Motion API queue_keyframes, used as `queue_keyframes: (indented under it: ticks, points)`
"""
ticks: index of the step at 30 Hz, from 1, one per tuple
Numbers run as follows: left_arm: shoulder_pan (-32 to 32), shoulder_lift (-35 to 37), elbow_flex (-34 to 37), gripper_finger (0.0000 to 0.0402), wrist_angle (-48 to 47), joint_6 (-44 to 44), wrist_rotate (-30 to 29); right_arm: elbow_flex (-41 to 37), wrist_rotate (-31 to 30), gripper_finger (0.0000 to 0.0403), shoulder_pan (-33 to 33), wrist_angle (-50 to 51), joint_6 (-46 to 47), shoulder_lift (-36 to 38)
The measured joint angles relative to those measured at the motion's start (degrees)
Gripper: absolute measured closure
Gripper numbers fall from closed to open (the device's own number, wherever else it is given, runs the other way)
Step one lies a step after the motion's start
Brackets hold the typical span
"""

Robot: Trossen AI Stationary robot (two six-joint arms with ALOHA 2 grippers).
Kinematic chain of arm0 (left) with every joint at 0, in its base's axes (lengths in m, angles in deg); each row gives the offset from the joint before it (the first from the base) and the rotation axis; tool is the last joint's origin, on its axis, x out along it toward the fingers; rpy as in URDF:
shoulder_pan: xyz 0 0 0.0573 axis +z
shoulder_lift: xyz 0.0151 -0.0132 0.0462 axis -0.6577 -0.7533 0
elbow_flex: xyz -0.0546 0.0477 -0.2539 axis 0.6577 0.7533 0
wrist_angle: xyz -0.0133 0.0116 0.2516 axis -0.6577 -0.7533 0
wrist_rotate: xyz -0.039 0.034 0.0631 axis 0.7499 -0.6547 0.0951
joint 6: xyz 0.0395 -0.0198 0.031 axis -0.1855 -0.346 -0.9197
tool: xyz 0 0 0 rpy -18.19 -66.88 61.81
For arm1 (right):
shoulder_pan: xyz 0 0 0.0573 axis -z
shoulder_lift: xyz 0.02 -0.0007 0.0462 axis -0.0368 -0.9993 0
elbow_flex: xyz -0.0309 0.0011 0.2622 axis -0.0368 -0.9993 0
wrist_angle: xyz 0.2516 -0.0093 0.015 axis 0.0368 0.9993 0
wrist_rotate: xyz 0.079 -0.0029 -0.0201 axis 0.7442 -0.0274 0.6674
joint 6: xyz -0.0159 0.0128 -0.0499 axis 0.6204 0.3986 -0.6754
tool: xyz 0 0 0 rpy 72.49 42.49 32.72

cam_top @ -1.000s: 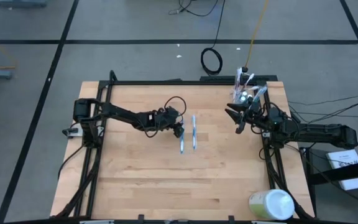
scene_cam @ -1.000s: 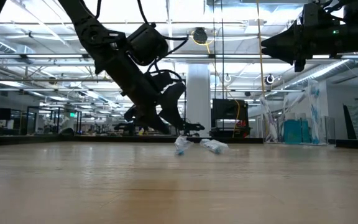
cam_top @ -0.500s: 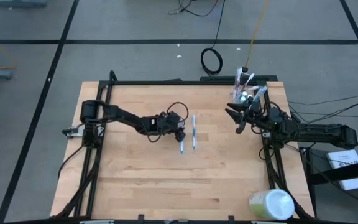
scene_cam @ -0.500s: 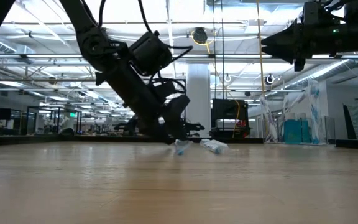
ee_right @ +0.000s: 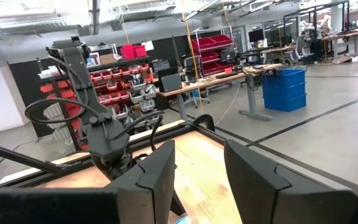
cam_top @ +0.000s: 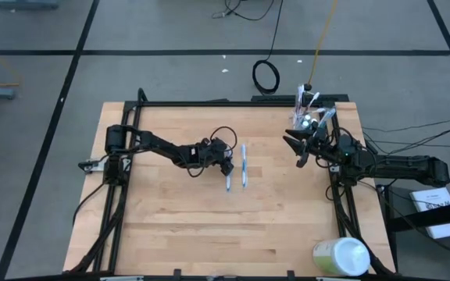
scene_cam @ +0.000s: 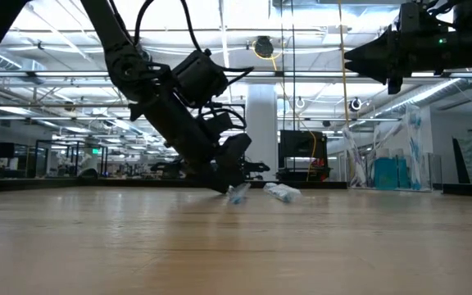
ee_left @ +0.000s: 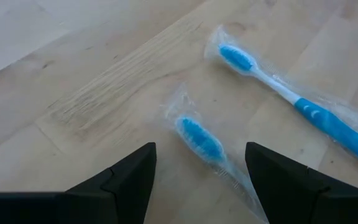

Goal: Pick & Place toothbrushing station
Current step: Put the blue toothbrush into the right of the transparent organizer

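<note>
Two dark arms work over the wooden table, which fills the middle of the high view, with a pale green-and-white round container at its lower right corner. Toward the upper right of that view stands the clear plastic cup, several toothbrushes sticking up out of it, and the right gripper hangs just below it, raised off the wood, its fingers parted around nothing. Near the centre lie two wrapped blue toothbrushes side by side, the left toothbrush and the right toothbrush, close but apart. The left gripper is low at the upper end of the left toothbrush, fingers spread wide, with the bristle head between them and nothing yet clasped. The step in hand looks like the pick: the next move would call for settling a little lower and closing squarely across the wrapped head. Each brush is bright blue with a white neck, sealed in crinkled clear film, which may slip under the pads.
</note>
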Motion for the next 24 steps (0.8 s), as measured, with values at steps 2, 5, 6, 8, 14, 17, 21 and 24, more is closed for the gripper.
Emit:
queue_keyframes:
  ticks: [2, 5, 6, 8, 14, 17, 21, 24]
  points:
    - [-0.2, -0.1, 0.0, 0.0147, 0.1, -0.2, 0.3, 0.0, 0.0, 0.0273, 0.0, 0.0, 0.0, 0.0]
    - [-0.3, -0.1, 0.0, 0.0147, 0.1, -1.4, 0.6, 0.0, 0.0, 0.0273, 0.0, 0.0, 0.0, 0.0]
    - [-0.3, -0.1, 0.0, 0.0147, 0.0, -1.5, 0.7, 0.0, 0.0, 0.0273, 0.0, 0.0, 0.0, 0.0]
    - [-0.3, -0.1, 0.0, 0.0152, -0.4, -1.6, 1.3, 0.0, 0.0, 0.0273, 0.0, 0.0, 0.0, 0.0]
    - [0.5, -0.1, 0.0, 0.0221, -0.6, -1.7, 3.1, 0.0, 0.0, 0.0273, 0.0, 0.0, 0.0, 0.0]
    - [1.0, -0.1, 0.0, 0.0270, -0.6, -1.7, 3.7, 0.0, 0.0, 0.0273, 0.0, 0.1, 0.0, 0.0]
    - [1.9, -0.1, 0.0, 0.0323, -0.3, -3.5, 6.9, 0.0, 0.0, 0.0273, 0.0, 0.1, 0.0, 0.0]
    - [2.6, 0.4, 0.0, 0.0356, -0.2, -5.1, 9.1, 0.0, 0.0, 0.0273, 0.0, 0.3, 0.0, 0.0]
